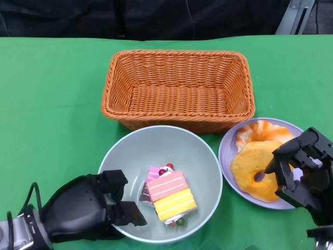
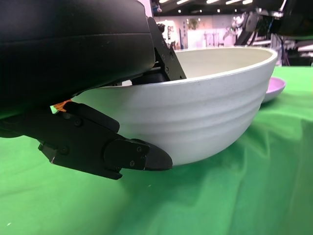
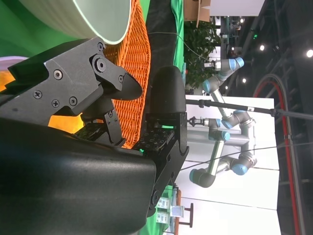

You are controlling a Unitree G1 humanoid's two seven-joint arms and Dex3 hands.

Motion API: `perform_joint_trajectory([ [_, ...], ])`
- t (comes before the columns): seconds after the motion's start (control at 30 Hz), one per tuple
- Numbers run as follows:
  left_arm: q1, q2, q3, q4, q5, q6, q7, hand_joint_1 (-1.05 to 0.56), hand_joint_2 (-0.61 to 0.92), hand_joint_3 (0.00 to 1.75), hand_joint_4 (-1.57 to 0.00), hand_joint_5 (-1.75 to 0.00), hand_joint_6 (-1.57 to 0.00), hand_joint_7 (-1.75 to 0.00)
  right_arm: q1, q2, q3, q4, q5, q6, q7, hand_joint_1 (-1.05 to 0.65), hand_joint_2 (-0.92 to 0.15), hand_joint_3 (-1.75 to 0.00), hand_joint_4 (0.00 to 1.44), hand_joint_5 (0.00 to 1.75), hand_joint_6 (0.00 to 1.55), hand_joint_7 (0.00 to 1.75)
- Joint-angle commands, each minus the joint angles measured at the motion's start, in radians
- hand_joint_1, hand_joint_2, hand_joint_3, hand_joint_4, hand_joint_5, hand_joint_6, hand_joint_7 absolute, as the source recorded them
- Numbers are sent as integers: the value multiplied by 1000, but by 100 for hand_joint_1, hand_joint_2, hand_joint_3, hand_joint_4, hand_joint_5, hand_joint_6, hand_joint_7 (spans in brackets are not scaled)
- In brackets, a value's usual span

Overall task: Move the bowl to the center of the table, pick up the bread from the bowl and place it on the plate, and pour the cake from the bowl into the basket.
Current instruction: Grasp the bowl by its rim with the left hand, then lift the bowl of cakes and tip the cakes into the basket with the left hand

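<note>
The pale grey bowl [image 1: 156, 146] sits at the table's near middle, with a pink and yellow layered cake [image 1: 170, 197] inside it. My left hand [image 1: 88, 208] grips the bowl's near-left rim, one finger inside and others [image 2: 107, 149] under the outer wall [image 2: 210, 112]. The orange ring-shaped bread [image 1: 255, 169] lies on the purple plate [image 1: 227, 151] to the bowl's right. My right hand [image 1: 304, 172] hovers at the bread's right edge, fingers apart and holding nothing; the fingertips are well above the bread. The wicker basket [image 1: 112, 88] stands behind the bowl, with nothing in it.
A green cloth covers the table [image 1: 47, 104]. The basket nearly touches the bowl's far rim and the plate's far edge. The right wrist view shows the bowl [image 3: 98, 19] and the basket [image 3: 134, 63] beyond my fingers [image 3: 98, 83].
</note>
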Motion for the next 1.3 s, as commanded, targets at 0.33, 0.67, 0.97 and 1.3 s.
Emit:
perform_joint_trajectory([
  [0.33, -25, -3, 11, 62, -23, -64, 96, -34, 92, 25, -28, -175, -62, -85, 8, -9, -6, -20, 6, 8, 2, -4, -66, -95, 68, 166, 67, 134],
  [0.67, -34, -8, 11, 85, -14, -73, 142, -32, 92, 26, -28, -175, -58, -92, 5, -9, -8, -12, -16, -1, -10, -3, -64, -98, 69, 165, 67, 135],
  [0.97, -33, -7, 85, 56, -75, -116, 152, -21, 92, 35, -41, -161, -61, -98, -19, -15, -12, 0, 4, 21, 14, -7, -67, -91, 69, 163, 67, 127],
  [1.3, -20, 7, 152, 25, -133, -180, 167, -21, 92, 34, -40, -175, -59, -114, -26, -12, -9, -5, 0, 52, 8, -7, -67, -90, 71, 160, 69, 124],
])
